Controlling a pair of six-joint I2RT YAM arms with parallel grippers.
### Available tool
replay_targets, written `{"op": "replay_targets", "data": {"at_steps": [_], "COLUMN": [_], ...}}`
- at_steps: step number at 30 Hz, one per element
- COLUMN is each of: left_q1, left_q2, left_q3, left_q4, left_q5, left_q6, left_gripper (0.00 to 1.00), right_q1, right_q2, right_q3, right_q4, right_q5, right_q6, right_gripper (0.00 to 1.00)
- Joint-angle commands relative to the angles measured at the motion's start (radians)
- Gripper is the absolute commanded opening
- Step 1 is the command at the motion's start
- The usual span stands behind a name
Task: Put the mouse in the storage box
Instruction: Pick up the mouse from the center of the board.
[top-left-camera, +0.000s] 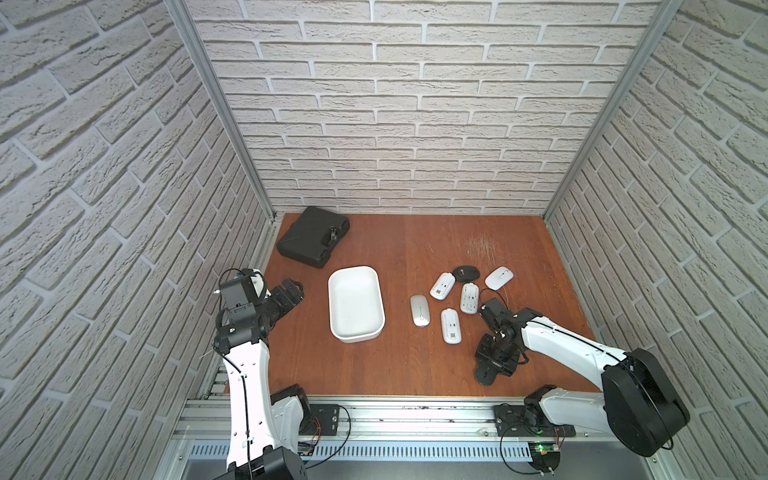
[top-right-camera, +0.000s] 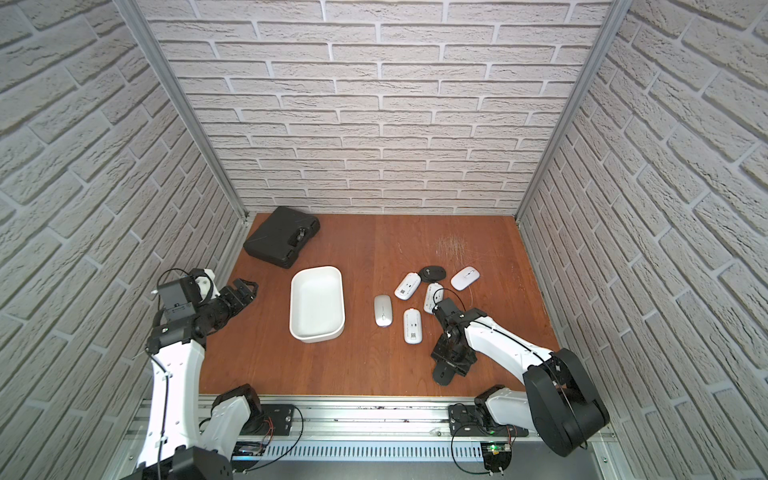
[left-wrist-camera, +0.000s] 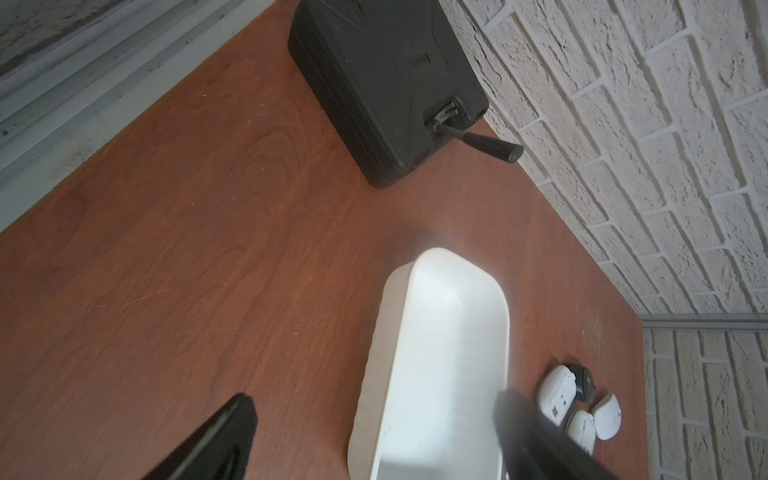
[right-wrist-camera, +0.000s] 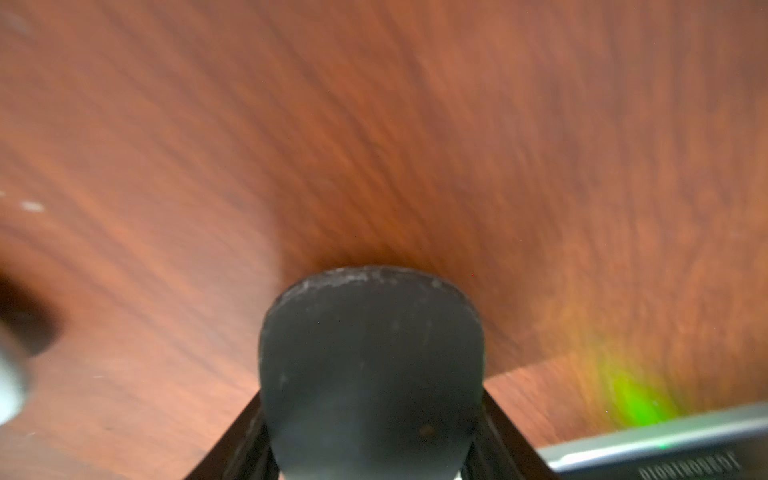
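right claw (top-left-camera: 495, 365): clamped across the width of the black mouse (right-wrist-camera: 370, 365), one finger on each flank in the right wrist view; low over the front right of the worktop (top-left-camera: 395, 374).
black mouse, lie: poking out from under the claw toward the front edge in both top views; lifted or resting on the wood, cannot tell.
storage box (top-left-camera: 357, 336): to the robot's left of the right claw and a little farther back, well apart; empty, open side up, long axis front to back.
straight line between: belly-up white mouse (top-left-camera: 451, 326) and silver mouse (top-left-camera: 419, 310) both in the way; probably safer to carry over them than to sweep through.
left claw (top-left-camera: 293, 287): spread wide, holding nothing, near the box's left wall; nearer the box than the right claw, but without a mouse.
farther back: pair of belly-up white mice (top-left-camera: 442, 286), upright white mouse (top-left-camera: 498, 277), black rounded item (top-left-camera: 465, 273) of unclear kind; black latched case (top-left-camera: 307, 241) in the back left corner.
writing: square code labels on the belly-up mice, too small to read; lettering on a grey strip (right-wrist-camera: 665, 436) in the right wrist view, blurred and illegible; embossed mark on the case lid, illegible.
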Motion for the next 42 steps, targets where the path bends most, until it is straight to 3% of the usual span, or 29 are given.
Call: {"op": "replay_targets", "data": {"at_steps": [1, 7, 13, 18, 21, 25, 35, 42], "left_q1": [-0.068, -0.339, -0.612, -0.775, -0.821, -0.844, -1.007, -1.068], "left_q2": [0.018, 0.09, 0.247, 0.42, 0.484, 0.528, 0.678, 0.761], "left_q3": [0.029, 0.108, 0.226, 0.367, 0.41, 0.42, 0.512, 0.548], "left_q4": [0.026, 0.042, 0.094, 0.081, 0.11, 0.174, 0.179, 0.181], "left_q5": [-0.003, -0.05, -0.057, -0.038, 0.005, 0.076, 0.106, 0.11], "left_q6": [0.028, 0.066, 0.099, 0.135, 0.133, 0.098, 0.129, 0.125], "left_gripper": [0.93, 0.93, 0.93, 0.93, 0.93, 0.93, 0.9, 0.78], "right_q1": [0.008, 0.008, 0.011, 0.036, 0.053, 0.086, 0.166, 0.171], "right_q2": [0.0, -0.061, -0.029, -0.075, -0.117, -0.132, -0.111, -0.116], "right_q3": [0.065, 0.181, 0.211, 0.07, -0.048, -0.167, -0.176, -0.167], "right_q4": [0.095, 0.198, 0.453, 0.803, 1.052, 1.313, 1.336, 1.301], "right_q5": [0.051, 0.154, 0.111, -0.027, -0.156, -0.265, -0.269, -0.26], "right_q6": [-0.118, -0.351, -0.668, -0.825, -0.913, -0.966, -1.08, -1.093], "right_gripper": [0.49, 0.4, 0.36, 0.31, 0.2, 0.22, 0.23, 0.24]}}
